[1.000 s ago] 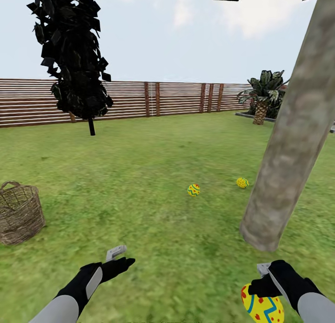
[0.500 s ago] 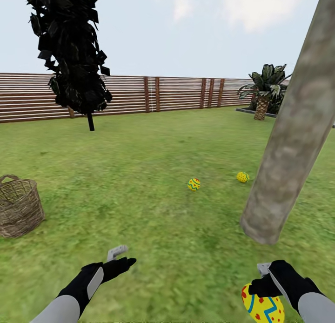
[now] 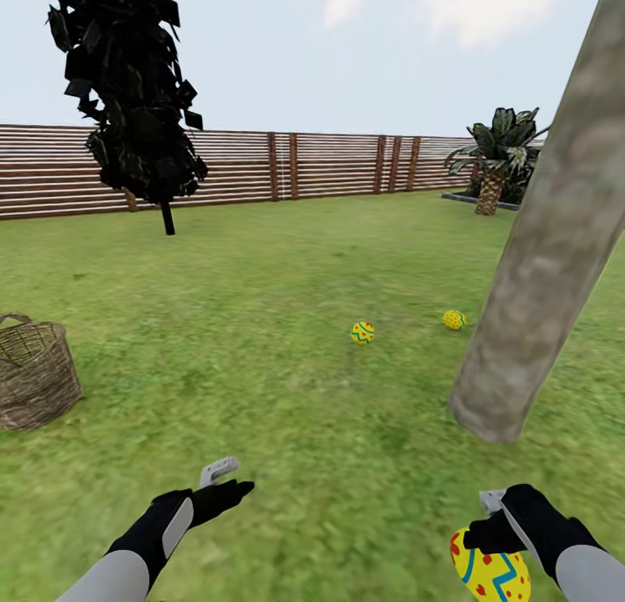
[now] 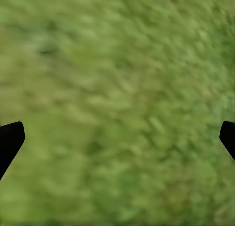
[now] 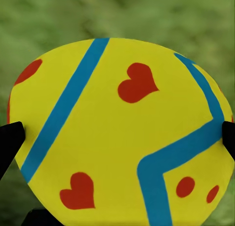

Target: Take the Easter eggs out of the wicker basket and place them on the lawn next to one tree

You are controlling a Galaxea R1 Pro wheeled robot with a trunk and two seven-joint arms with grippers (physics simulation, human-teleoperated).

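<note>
My right gripper (image 3: 496,533) is shut on a yellow Easter egg (image 3: 490,574) with blue zigzags and red marks, low over the lawn (image 3: 286,394) in front of the tree. In the right wrist view this egg (image 5: 122,133) sits between both fingertips. Two more eggs lie on the grass: one (image 3: 362,331) in the middle, another (image 3: 453,319) close to the thick grey-brown tree trunk (image 3: 538,272). The wicker basket (image 3: 35,372) stands upright at the far left. My left gripper (image 3: 227,480) hangs open above bare grass, its fingertips (image 4: 10,143) wide apart.
A brown slat fence (image 3: 330,164) closes the far side of the lawn. A thin-trunked tree with near-black foliage (image 3: 130,90) stands at the back left, and a spiky palm-like plant (image 3: 496,164) at the back right. Open grass stretches between basket and trunk.
The whole view has shifted, so fence, basket and the two lying eggs sit a little higher in the picture. Both arms hold the same pose, the egg still in the right gripper.
</note>
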